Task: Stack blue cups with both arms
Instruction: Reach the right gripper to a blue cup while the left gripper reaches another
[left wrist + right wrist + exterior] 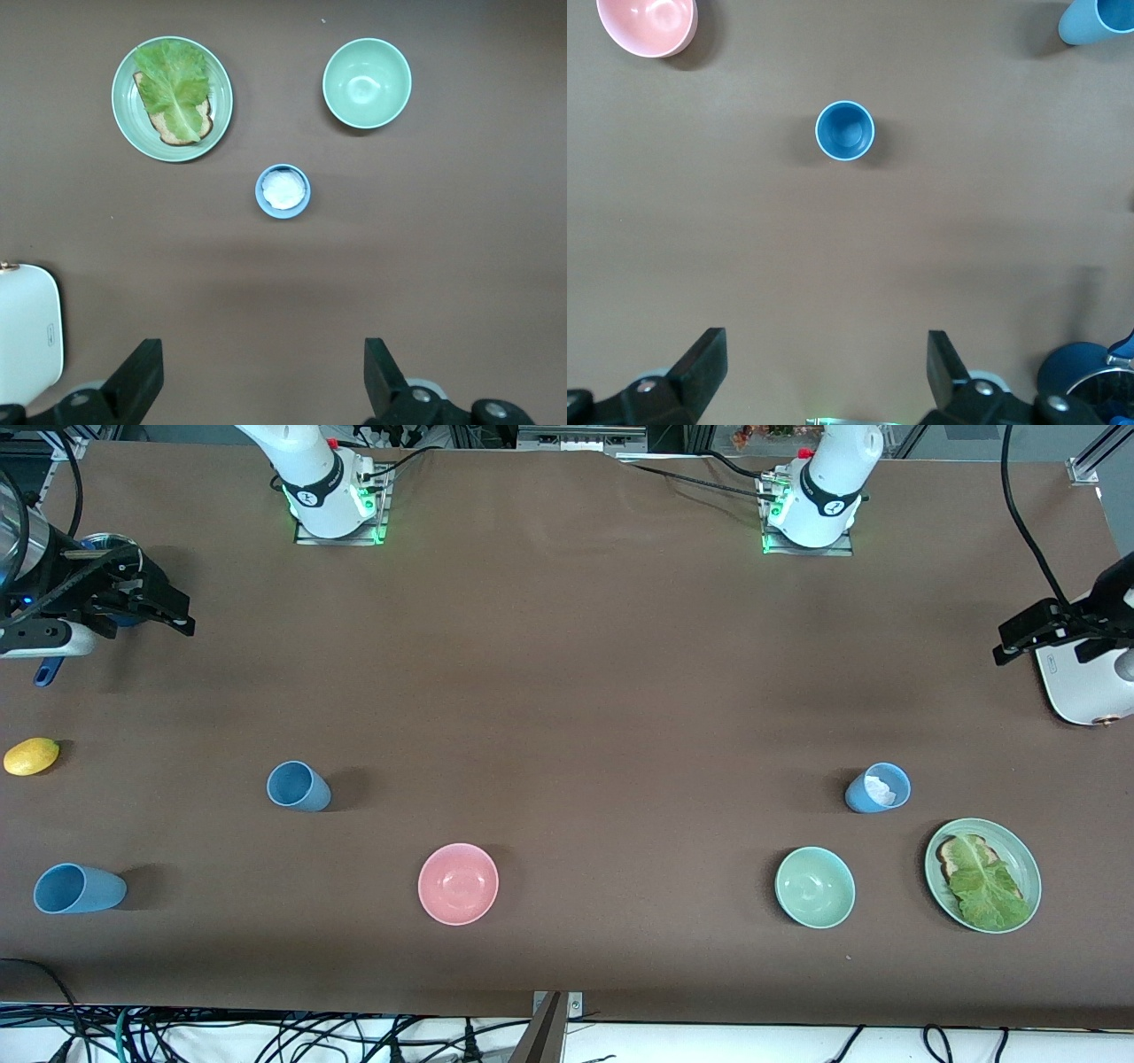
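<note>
Three blue cups stand upright on the brown table. One (pixel 299 786) is toward the right arm's end and shows in the right wrist view (pixel 844 130). A second (pixel 78 888) is nearer the front camera at that end and sits at the right wrist view's edge (pixel 1097 19). A third (pixel 877 788), with something white inside, is toward the left arm's end (pixel 283 190). My right gripper (pixel 164 607) (pixel 826 341) is open and empty, high over the table's right-arm end. My left gripper (pixel 1010 640) (pixel 263 350) is open and empty, high over the left-arm end.
A pink bowl (pixel 458 883) and a pale green bowl (pixel 815 887) sit near the front edge. A green plate (pixel 1028 868) holds toast and lettuce. A yellow lemon (pixel 31 756), a metal pot (pixel 106 545) and a white device (pixel 1085 682) lie at the table's ends.
</note>
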You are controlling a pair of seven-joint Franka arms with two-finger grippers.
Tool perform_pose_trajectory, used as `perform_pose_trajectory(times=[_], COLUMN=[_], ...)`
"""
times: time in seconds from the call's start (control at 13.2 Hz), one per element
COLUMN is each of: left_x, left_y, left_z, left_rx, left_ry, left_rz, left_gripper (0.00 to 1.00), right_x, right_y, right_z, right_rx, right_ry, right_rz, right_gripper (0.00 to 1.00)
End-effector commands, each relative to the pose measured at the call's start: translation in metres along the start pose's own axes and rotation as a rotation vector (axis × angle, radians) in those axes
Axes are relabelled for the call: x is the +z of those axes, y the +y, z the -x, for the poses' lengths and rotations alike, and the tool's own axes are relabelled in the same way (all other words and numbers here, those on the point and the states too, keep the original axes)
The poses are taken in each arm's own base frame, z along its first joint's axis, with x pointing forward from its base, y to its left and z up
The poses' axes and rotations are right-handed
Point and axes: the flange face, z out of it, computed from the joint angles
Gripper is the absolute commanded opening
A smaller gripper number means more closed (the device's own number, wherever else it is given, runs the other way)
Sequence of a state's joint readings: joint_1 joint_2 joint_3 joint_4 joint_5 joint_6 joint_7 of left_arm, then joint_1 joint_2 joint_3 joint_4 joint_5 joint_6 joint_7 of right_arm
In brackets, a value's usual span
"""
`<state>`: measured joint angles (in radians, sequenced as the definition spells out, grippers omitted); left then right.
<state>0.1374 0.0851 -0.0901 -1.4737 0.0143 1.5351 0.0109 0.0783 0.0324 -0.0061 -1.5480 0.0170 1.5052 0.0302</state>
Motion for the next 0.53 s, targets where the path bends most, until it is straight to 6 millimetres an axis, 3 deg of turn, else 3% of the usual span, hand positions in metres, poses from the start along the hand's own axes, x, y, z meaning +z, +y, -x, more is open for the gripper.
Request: perform_pose_trajectory(times=[0.0,0.23,0.45], left_x=[0.024,0.061,0.098], left_y=[-0.014,-0.022,-0.027], left_z=[-0.014,-0.031,-0.042], left_rx=[0.032,0.037,0.035], left_ry=[-0.020,-0.045,-0.039], left_rz=[0.015,0.021,0.008], left_gripper=[1.00,1.00,1.00], right_x=[0.006,0.032,0.072], right_y=[0.000,0.004,0.006], right_z=[-0.007,-0.026,-0.041], right_rx=[-0.006,0.000,0.001], right_ry=[-0.011,-0.020,0.017], right_rz=[-0.004,-0.002,0.005], right_gripper=[1.00,1.00,1.00])
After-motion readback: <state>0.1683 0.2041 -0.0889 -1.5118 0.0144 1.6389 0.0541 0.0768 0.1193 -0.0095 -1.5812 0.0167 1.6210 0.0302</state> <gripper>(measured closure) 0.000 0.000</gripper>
